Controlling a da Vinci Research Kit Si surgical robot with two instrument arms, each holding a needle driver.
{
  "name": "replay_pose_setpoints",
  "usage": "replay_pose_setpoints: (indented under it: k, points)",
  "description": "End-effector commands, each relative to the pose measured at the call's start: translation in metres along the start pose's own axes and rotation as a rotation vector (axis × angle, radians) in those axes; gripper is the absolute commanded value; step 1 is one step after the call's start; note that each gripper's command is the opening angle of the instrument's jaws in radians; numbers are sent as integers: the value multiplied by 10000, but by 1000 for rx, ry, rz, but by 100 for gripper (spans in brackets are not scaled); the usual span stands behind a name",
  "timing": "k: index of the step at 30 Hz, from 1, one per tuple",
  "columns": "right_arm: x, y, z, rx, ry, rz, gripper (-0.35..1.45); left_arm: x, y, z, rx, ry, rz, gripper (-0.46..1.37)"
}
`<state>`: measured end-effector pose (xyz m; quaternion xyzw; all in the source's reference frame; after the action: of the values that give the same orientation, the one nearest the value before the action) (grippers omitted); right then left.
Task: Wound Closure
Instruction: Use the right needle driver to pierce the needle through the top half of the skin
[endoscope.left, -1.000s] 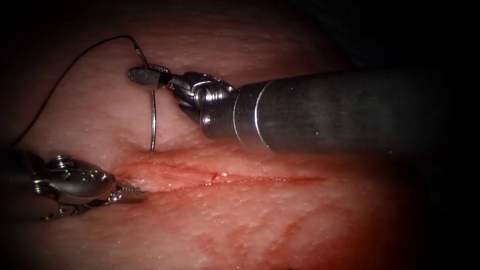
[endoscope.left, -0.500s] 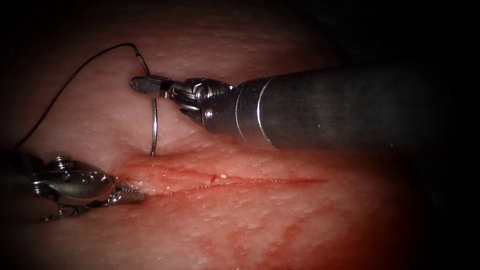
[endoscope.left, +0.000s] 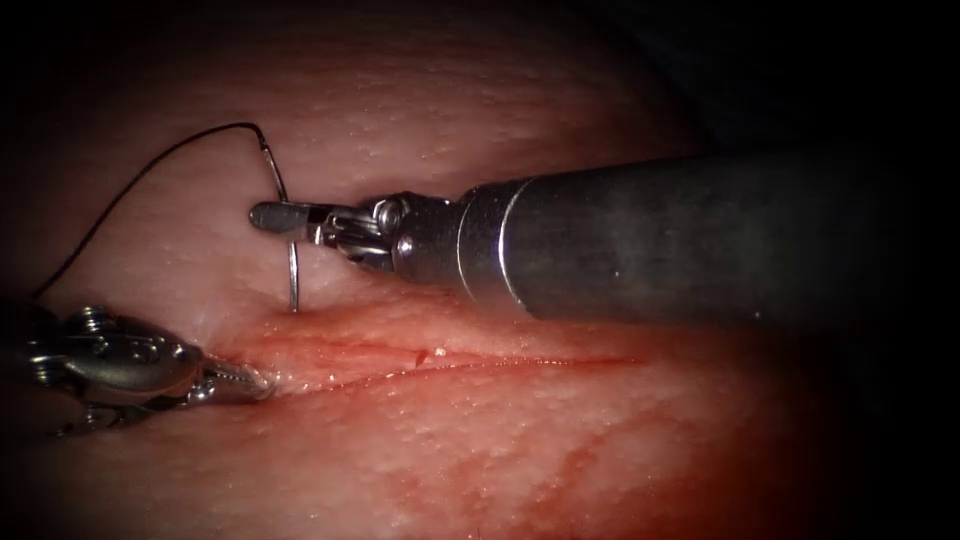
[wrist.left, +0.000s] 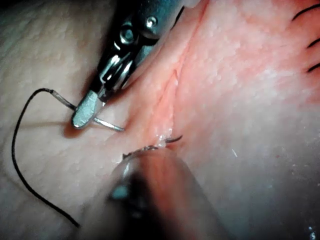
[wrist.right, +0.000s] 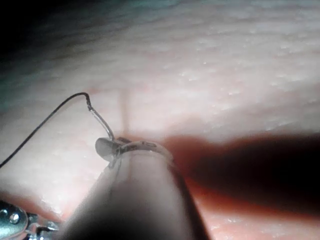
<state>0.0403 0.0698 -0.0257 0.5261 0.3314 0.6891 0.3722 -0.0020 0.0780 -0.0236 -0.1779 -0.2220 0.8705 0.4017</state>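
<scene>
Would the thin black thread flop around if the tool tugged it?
Probably floppy: the thin black thread sags in a loose curve across the pale tissue. It likely weighs almost nothing, trailing from the curved steel needle held by the right tool.

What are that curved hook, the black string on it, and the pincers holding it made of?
The needle looks like thin polished steel: silvery, glinting. The thread seems a fine matte black strand, exact fibre unclear. The right tool, shut on the needle near its thread end, looks like shiny bare metal.
</scene>
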Motion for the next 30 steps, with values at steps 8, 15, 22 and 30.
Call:
replay_pose_setpoints:
  k: [8,15,22,30]
  points:
    - [-12,-4,1,12,-18,35,-35,-4,0,-1,-6,-2,-2,-20]
    - [-41,-12,4,7,-43,89,-35,-6,-3,-2,-7,-2,1,-18]
    - [-26,-18,-2,28,62,77,-35,-6,-3,-2,-7,-2,1,-19]
    - [26,-8,-7,115,253,-241,2,-5,-2,-1,-6,-1,0,-19]
